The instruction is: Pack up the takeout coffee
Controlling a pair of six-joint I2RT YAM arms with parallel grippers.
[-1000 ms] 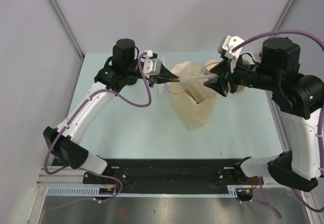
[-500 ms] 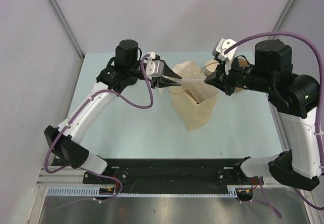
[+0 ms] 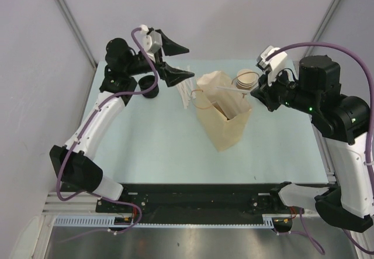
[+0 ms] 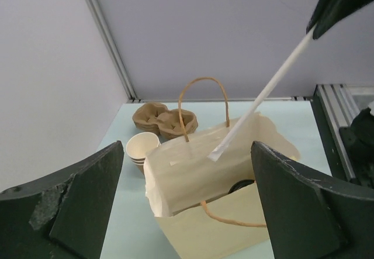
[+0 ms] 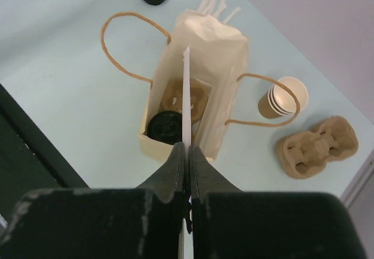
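Note:
The takeout coffee shows only as a round black lid (image 5: pixel 165 125) low inside the open tan paper bag (image 3: pixel 225 124), also glimpsed past the bag's front wall (image 4: pixel 241 186). My right gripper (image 5: pixel 186 148) is shut on a white paper-wrapped straw (image 5: pixel 186 89) that slants over the bag's mouth. From above, that gripper (image 3: pixel 255 92) hangs just right of the bag with the straw (image 3: pixel 234 89) reaching left across it. My left gripper (image 3: pixel 190 63) is open and empty, raised well left of the bag (image 4: pixel 234 224), which its jaws frame from a distance.
Stacked lidless paper cups (image 3: pixel 245 78) and a moulded pulp cup carrier (image 5: pixel 315 148) stand behind the bag. A stack of black lids (image 3: pixel 148 86) and loose white straws (image 3: pixel 186 92) lie to the bag's left. The bag's rope handles (image 5: pixel 125 42) flop outward.
The left gripper opened, let go of the straw and drew back up and to the left. The right gripper shut on the straw and now holds it alone over the bag.

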